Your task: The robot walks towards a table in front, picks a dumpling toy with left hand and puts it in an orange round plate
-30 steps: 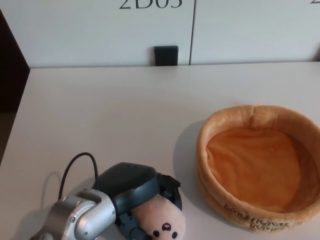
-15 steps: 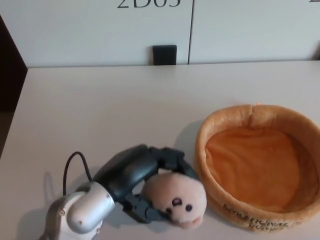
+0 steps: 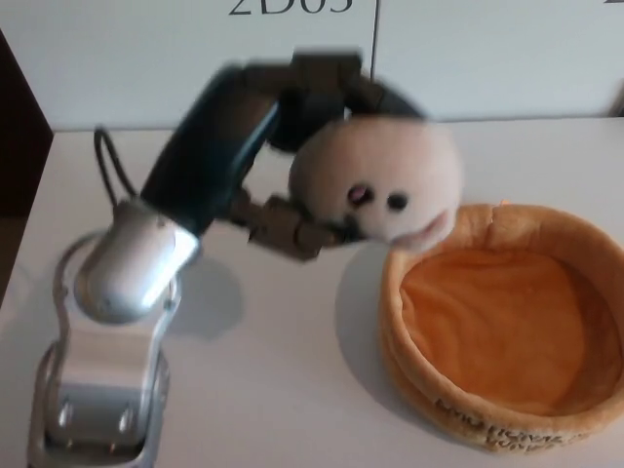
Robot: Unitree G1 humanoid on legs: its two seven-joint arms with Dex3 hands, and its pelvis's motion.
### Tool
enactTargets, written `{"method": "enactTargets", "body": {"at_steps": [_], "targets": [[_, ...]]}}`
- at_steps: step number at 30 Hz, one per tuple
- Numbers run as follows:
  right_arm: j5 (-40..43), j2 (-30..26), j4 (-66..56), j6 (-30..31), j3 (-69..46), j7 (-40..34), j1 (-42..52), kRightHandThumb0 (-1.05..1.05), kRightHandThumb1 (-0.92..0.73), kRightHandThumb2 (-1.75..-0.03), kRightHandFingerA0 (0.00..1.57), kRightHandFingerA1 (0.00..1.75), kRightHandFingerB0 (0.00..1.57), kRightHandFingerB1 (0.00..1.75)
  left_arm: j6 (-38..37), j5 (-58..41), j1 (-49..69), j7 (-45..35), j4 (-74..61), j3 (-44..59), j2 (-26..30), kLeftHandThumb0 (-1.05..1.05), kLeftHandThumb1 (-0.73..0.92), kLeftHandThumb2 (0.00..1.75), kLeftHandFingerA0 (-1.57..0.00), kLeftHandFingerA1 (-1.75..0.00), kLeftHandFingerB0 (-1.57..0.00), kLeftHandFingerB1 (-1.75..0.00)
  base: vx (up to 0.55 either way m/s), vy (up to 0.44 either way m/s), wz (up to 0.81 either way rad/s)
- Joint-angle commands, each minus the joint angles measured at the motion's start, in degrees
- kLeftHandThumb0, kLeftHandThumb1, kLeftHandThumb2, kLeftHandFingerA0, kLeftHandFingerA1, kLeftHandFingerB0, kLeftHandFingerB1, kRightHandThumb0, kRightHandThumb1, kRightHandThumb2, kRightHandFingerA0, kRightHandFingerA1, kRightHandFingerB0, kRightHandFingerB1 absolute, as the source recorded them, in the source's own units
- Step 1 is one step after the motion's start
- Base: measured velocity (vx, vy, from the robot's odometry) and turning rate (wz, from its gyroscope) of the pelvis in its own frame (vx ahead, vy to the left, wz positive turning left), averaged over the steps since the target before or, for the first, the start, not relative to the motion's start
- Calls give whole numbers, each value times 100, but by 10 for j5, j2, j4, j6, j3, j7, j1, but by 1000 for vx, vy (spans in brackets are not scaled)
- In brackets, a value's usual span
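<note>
My left hand (image 3: 302, 146) is raised high in the head view, shut on the dumpling toy (image 3: 378, 185), a pale pink plush ball with two dark eyes. The toy hangs in the air at the left rim of the orange round plate (image 3: 419, 361), a soft plush bowl with a thick tan wall at the right of the white table (image 3: 273, 351). Black fingers wrap the toy from above and from below left. The silver forearm (image 3: 127, 273) runs down to the lower left corner. The picture is blurred around the hand. My right hand does not show.
A white wall with a small black box (image 3: 322, 105) stands behind the table's far edge. The table's left edge (image 3: 24, 244) borders a dark gap. The inside of the plate holds nothing.
My left hand has lifted the dumpling toy off the table near the front edge and carried it up and to the right, to the plate's left rim.
</note>
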Motion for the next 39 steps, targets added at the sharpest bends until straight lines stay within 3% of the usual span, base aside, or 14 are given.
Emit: {"method": "enactTargets", "body": {"at_steps": [1,4,11,12,18,21,28,30,33,34,35,36,38,39], "targets": [[-6,-16,-15,5,8,6,3,4,-49,-53,76,65,49,43,167,-45,-114,20,-47,-32,-59,-11,51,96,-121,-117,-106,-99,0,0,0],[-2,-15,-18,1,6,6,2,4,-49,-53,76,63,49,42,152,-23,-116,21,-18,-79,-69,-10,58,85,-112,-126,-99,-99,0,0,0],[-2,-14,-24,4,9,9,13,4,-50,-53,71,59,48,43,94,55,-122,65,92,-196,-66,-7,60,83,-103,-137,-93,-110,0,0,0],[-2,-14,-24,3,10,10,13,3,-50,-54,66,57,48,43,83,65,-124,76,118,-209,-63,-9,63,80,-94,-141,-88,-113,0,0,0],[-2,-15,-18,8,11,8,0,5,-49,-53,72,60,49,43,32,82,-138,99,208,-236,-48,-6,68,74,-87,-141,-83,-116,0,0,0],[-3,-14,2,10,12,7,-14,1,-48,-52,76,62,50,42,18,94,-138,107,247,-252,-39,-9,70,74,-88,-151,-79,-128,0,0,0],[-1,-11,-9,14,15,10,-12,2,-49,-53,79,69,49,42,35,118,-122,118,264,-273,-14,-9,73,72,-84,-152,-81,-118,0,0,0],[-10,-13,-4,18,22,4,-15,-1,-49,-53,79,66,48,41,26,127,-124,126,275,-277,-6,-8,76,65,-72,-163,-72,-128,0,0,0],[-7,-13,-2,15,22,5,-19,-1,-50,-53,79,67,48,42,30,136,-129,133,282,-275,-3,-10,77,68,-76,-158,-74,-125,0,0,0],[-7,-12,2,18,23,6,-24,-2,-49,-53,80,67,48,41,26,151,-131,137,279,-280,8,-20,75,63,-102,-76,-83,-49,0,0,0],[-7,-11,3,19,23,6,-25,-2,-49,-53,80,67,48,41,25,155,-132,138,278,-281,11,-20,75,63,-102,-76,-83,-49,0,0,0],[-6,-11,4,20,23,9,-30,-2,-50,-53,80,67,48,41,11,163,-136,143,283,-284,19,-33,65,60,-83,-47,-47,-35,0,0,0],[-4,-11,4,20,22,11,-36,-2,-50,-53,80,67,48,41,-6,170,-140,148,290,-286,27,-33,65,60,-83,-47,-47,-35,0,0,0],[-4,-11,7,19,21,10,-41,0,-48,-53,78,64,49,42,-5,173,-146,140,289,-290,33,-55,53,56,-58,-54,-19,-31,0,0,0]]}}
